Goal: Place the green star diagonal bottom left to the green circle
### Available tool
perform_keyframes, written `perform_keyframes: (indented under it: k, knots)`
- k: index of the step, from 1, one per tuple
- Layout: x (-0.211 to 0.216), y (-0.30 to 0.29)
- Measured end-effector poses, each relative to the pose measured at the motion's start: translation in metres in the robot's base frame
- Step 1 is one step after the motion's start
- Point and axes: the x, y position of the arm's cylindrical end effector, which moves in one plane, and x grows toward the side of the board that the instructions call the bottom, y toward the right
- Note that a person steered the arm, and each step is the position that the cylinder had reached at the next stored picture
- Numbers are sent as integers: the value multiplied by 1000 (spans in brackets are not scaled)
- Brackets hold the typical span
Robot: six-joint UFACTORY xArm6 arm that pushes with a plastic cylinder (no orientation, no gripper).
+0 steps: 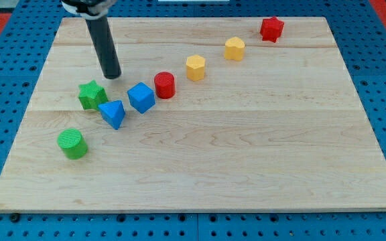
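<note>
The green star (92, 94) lies at the view's left on the wooden board (246, 167). The green circle (72, 143) is a short cylinder below it and a little to the left. My tip (112, 75) rests on the board just above and to the right of the green star, a small gap apart from it. A blue triangle block (113, 113) sits right of and below the star, close against it.
A blue cube (141, 97), a red cylinder (164, 85), two yellow blocks (195, 67) (234, 48) and a red star-like block (271, 29) form a diagonal line rising to the view's top right. Blue pegboard surrounds the board.
</note>
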Motion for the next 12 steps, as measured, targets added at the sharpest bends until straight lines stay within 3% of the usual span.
perform_keyframes:
  k: [4, 8, 11, 12]
  knots:
    - [73, -89]
    - [161, -99]
    - [175, -34]
    - [189, 23]
